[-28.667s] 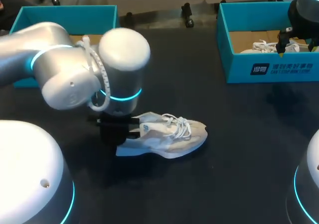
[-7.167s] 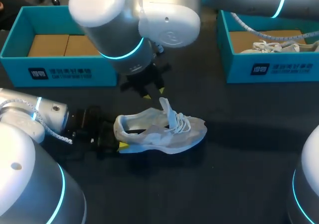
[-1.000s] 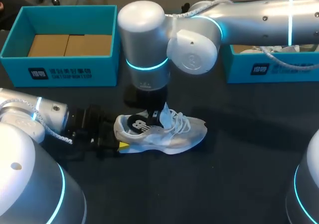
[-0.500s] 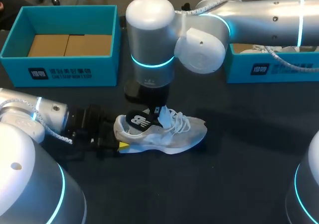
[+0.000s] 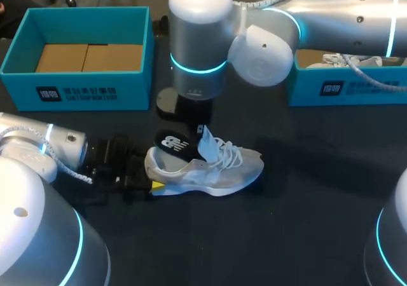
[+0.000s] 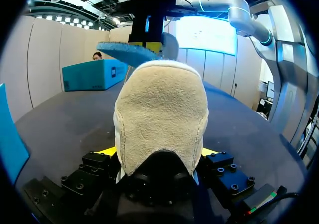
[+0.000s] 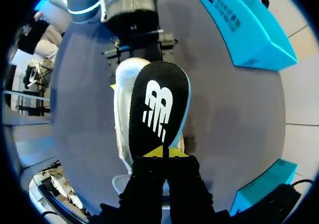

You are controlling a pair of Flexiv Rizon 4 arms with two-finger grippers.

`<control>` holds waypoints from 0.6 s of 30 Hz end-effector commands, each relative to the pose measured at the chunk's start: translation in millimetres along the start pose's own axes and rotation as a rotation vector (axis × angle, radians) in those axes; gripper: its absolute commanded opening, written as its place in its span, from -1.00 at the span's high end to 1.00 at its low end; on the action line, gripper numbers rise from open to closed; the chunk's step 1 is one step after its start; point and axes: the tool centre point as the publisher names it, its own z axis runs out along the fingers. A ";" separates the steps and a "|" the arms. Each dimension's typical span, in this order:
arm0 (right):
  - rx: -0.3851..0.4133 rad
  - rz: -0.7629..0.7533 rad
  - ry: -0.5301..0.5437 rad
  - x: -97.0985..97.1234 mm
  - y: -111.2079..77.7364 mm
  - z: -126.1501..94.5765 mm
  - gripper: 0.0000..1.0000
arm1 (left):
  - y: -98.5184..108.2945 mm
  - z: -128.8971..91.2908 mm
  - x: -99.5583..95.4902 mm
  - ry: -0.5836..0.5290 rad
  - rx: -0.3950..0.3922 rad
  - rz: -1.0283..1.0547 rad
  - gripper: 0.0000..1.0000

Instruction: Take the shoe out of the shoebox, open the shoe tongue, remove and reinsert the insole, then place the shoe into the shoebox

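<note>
1. Since 1 s ago the right arm has risen and taken the insole with it. The insole then sat down in the heel of the shoe; now it hangs tilted just above the shoe's opening. The shoe and the left arm have kept their places.
2. The table is a dark, matte surface that carries everything else.
3. The right arm comes in from the far right, crosses past the middle and points straight down over the shoe. The left arm lies low along the near left of the table.
4. 2 teal boxes stand at the far edge. The left shoebox shows only a cardboard floor. The right shoebox holds a second shoe.
5. The pale shoe rests on its sole near the table's middle, toe toward the right, with its tongue pulled up.
6. The insole is black on top with a white mark; its underside shows blue in the left wrist view.
7. The left gripper clamps the shoe's heel, with 1 yellow tip pressed against each side.
8. The right gripper is narrow, pinching 1 end of the insole between its fingers.
</note>
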 end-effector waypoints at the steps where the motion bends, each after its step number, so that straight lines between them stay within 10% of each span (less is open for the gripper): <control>1: -0.047 -0.031 0.015 -1.1 -3.9 -1.6 1.00 | 3.6 1.4 -3.1 0.000 -0.003 0.000 1.00; 18: -0.146 -0.192 0.123 1.2 30.1 -15.6 1.00 | 3.6 1.4 -3.1 0.000 -0.003 0.000 1.00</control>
